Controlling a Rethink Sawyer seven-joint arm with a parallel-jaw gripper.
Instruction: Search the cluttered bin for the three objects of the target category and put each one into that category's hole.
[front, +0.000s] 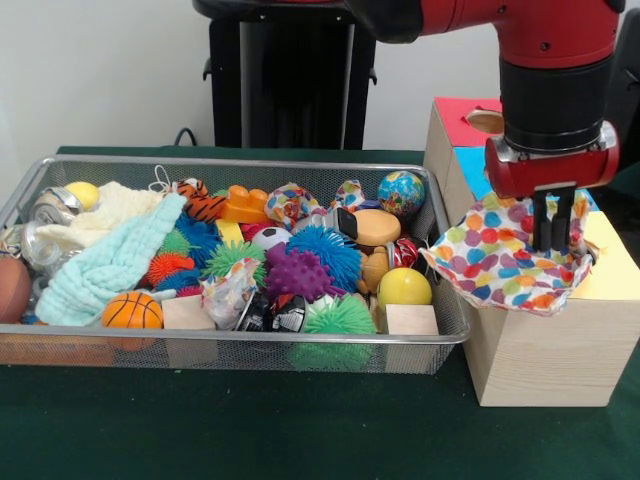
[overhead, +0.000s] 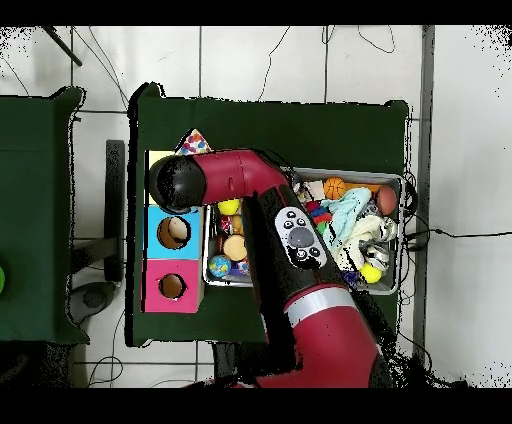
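My gripper (front: 553, 237) stands over the yellow-topped wooden box (front: 615, 265) at the right, its fingers close together and sunk into a dotted white cloth (front: 500, 255). The cloth spreads over the box top and hangs over its left edge, hiding the hole. In the overhead view my arm covers that box, and only a corner of the cloth (overhead: 194, 142) shows. The wire mesh bin (front: 250, 161) stands left of the box, full of toys. Two more dotted fabric pieces (front: 289, 203) (front: 350, 192) lie at its back.
The blue-topped box (overhead: 172, 232) and red-topped box (overhead: 170, 286) stand in line behind the yellow one. The bin holds a mint-green towel (front: 110, 265), a cream knitted cloth (front: 105, 212), balls, spiky toys, wooden blocks and cans.
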